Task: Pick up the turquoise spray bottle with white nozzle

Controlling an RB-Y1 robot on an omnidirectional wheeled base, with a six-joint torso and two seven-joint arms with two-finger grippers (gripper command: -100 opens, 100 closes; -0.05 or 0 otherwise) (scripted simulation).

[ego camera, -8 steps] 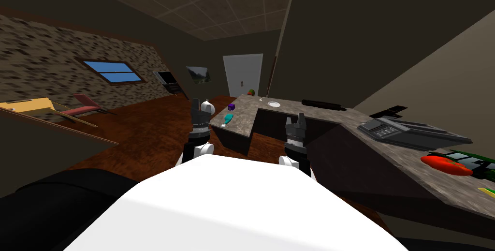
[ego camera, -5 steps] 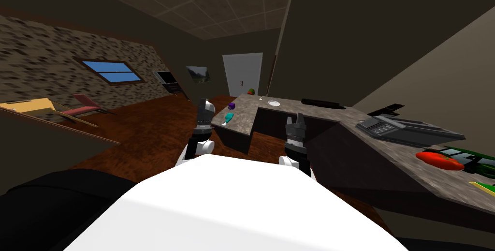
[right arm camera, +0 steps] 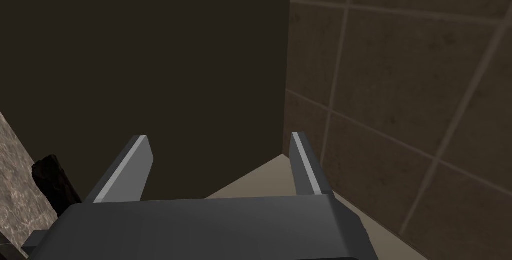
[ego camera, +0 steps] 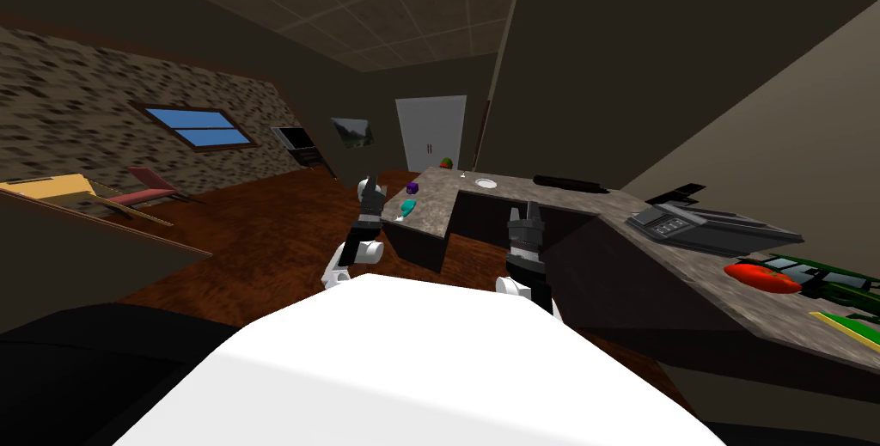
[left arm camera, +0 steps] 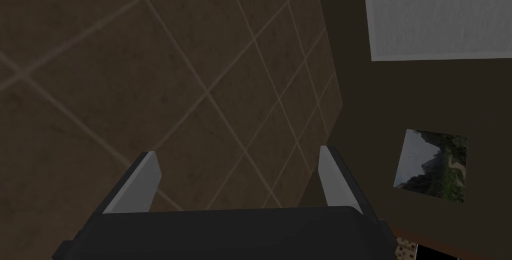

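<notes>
Two wide-open, empty pairs of fingers: the left gripper hovers beside the tabletop's left end, where the turquoise spray bottle lies flat (light, stiff, probably slick), so pinch its body. The right gripper hangs apart.

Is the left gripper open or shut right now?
Open. The left gripper has its fingers wide apart, nothing between them. It hangs short of the spray bottle on the counter.
</notes>
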